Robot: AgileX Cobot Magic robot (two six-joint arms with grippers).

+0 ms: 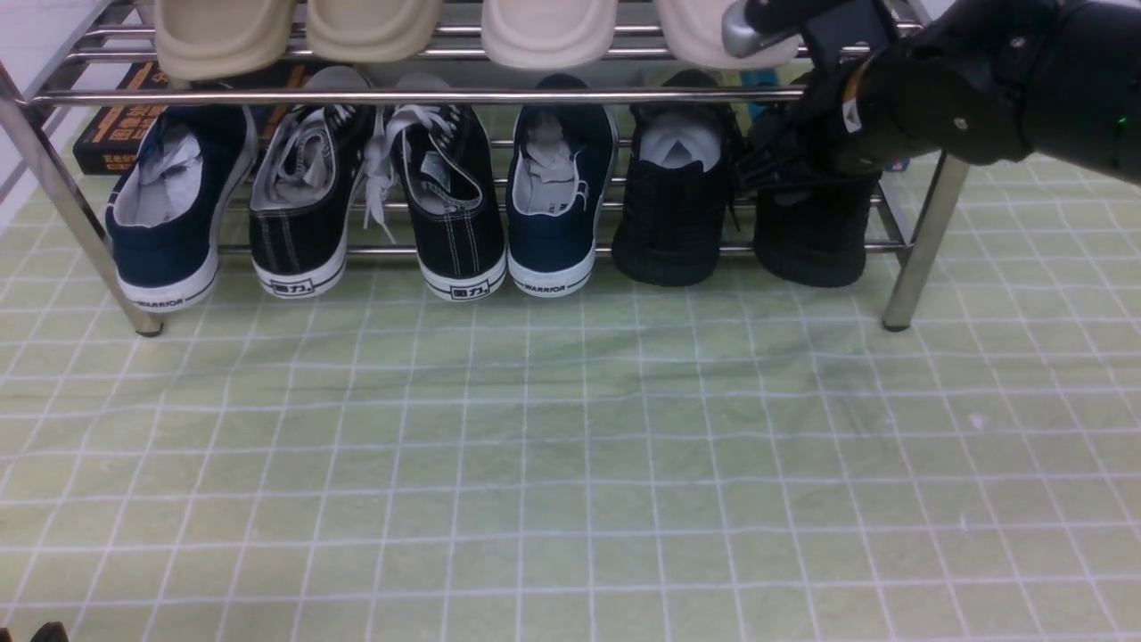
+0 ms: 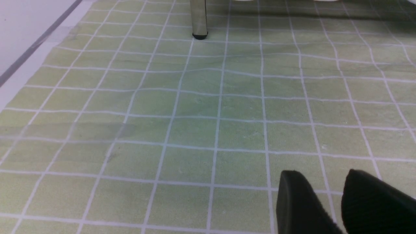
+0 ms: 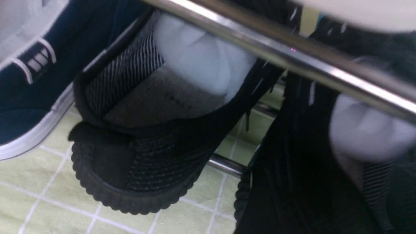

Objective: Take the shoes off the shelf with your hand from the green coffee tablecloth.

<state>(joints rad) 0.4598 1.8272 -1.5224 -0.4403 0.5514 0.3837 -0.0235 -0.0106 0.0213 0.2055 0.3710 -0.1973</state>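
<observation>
The two all-black mesh shoes sit heel-out at the right end of the chrome shelf's (image 1: 923,232) lower tier: the left shoe (image 1: 673,223) with white paper stuffing, and the right shoe (image 1: 811,236). My glossy black right arm reaches in from the right, and its gripper (image 1: 807,125) is down at the right shoe's opening, with its fingers hidden. The right wrist view shows the left shoe (image 3: 146,130) and the right shoe (image 3: 308,169) close up under a chrome bar. My left gripper (image 2: 320,174) hovers low over the green tablecloth (image 2: 195,130), empty, with a gap between its fingers.
The lower tier also holds navy sneakers (image 1: 174,214) (image 1: 557,205) and black canvas sneakers with white soles (image 1: 307,196) (image 1: 450,209). Beige slippers (image 1: 370,27) lie on the top tier. A book (image 1: 111,134) lies behind the rack. A rack leg (image 2: 199,19) stands ahead of the left gripper.
</observation>
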